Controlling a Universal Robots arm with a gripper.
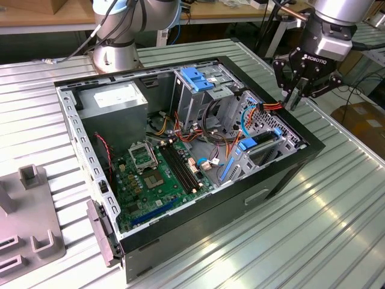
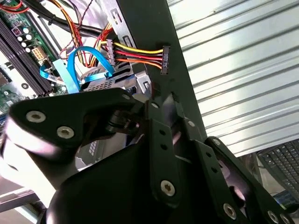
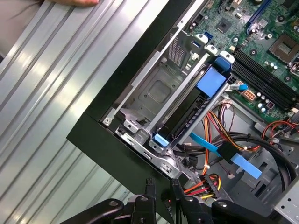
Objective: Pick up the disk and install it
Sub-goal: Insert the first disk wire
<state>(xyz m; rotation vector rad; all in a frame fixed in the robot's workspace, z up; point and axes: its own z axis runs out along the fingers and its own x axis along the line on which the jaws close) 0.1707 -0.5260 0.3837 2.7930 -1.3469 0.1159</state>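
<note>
The disk (image 1: 264,144) sits on edge in the drive cage at the open computer case's (image 1: 198,224) corner on the exterior view's right. Its black body is framed by grey metal rails. In the first wrist view the disk (image 3: 187,119) lies between the cage's metal walls with blue tabs at both ends. My gripper (image 1: 295,99) hovers above the case's black rim beside that cage, apart from the disk. Its fingers are drawn together and hold nothing, as both wrist views show (image 3: 162,186) (image 2: 166,105).
A power plug on red, yellow and orange wires (image 2: 163,58) rests on the rim just below the fingers. Inside the case are the motherboard (image 1: 156,174), a grey box with a white label (image 1: 114,102) and a light-blue latch block (image 1: 195,78). A grey fixture (image 1: 30,235) stands on the slatted table.
</note>
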